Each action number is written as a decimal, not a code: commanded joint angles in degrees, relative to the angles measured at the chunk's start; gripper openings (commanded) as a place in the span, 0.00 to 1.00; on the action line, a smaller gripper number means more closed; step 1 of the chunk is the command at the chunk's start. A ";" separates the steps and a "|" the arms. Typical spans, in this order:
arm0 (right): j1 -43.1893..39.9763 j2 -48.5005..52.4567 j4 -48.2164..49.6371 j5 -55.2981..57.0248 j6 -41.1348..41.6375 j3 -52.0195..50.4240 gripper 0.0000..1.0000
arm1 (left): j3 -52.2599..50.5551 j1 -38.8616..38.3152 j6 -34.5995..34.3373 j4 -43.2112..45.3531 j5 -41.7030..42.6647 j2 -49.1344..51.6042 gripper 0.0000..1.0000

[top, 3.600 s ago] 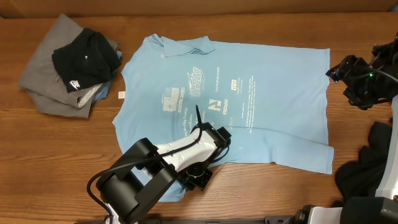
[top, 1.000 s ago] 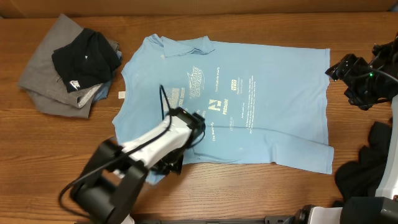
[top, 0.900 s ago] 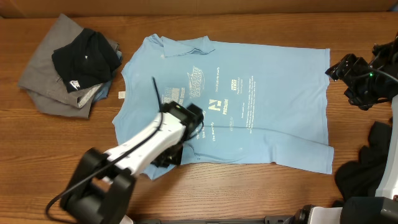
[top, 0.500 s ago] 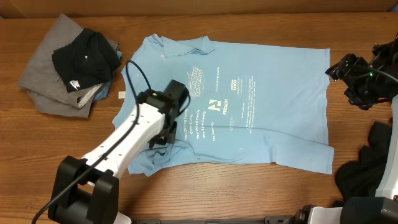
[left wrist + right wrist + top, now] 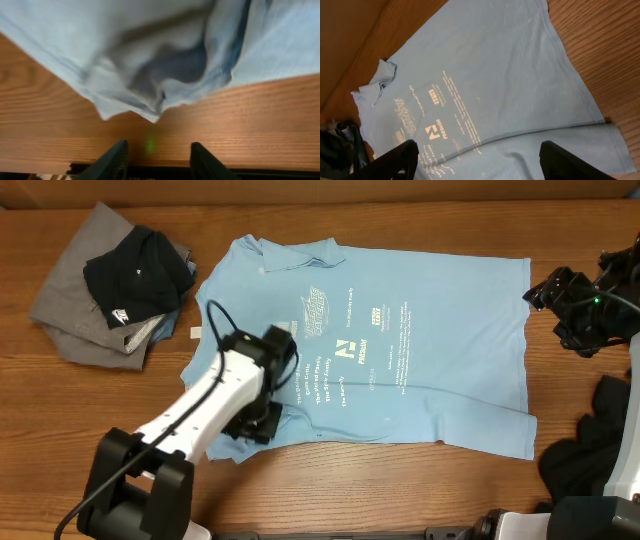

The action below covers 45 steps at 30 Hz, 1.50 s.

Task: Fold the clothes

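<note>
Blue shirt (image 5: 430, 330) spread on bench (image 5: 100, 410); bunched corner just ahead of left hand (image 5: 157, 146), fingers narrowly parted, empty. Right hand (image 5: 479, 146) wide, empty, shirt well ahead of it.

A reddish-brown wooden bench (image 5: 420, 490) with fine, straight grain shows in every view. Along its far edge stands a plain, lighter tan board (image 5: 300, 188) without visible grain. The light is soft and even, and the shadows on the wood are faint.

light blue cotton T-shirt (image 5: 450, 330), just ahead of left gripper (image 5: 156, 159): white print | crumpled black T-shirt (image 5: 135, 275): white logo | brown wooden table (image 5: 400, 480): grain streaks
</note>
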 commanded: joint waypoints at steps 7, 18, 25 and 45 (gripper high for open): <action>0.07 0.13 0.35 0.26 -0.24 -0.02 0.81 | -4.44 0.68 -9.18 2.91 -1.11 -0.42 0.34; 0.07 0.13 0.50 0.26 -0.68 -0.02 0.82 | -10.19 0.68 -13.46 7.61 1.84 -0.39 0.38; 0.07 0.13 0.52 0.26 -0.68 -0.02 0.81 | -10.56 0.68 -13.77 11.26 -1.66 -0.39 0.28; 0.07 0.13 0.24 0.26 -1.33 -0.02 0.81 | -13.60 1.01 -13.79 15.26 -3.26 -0.42 0.14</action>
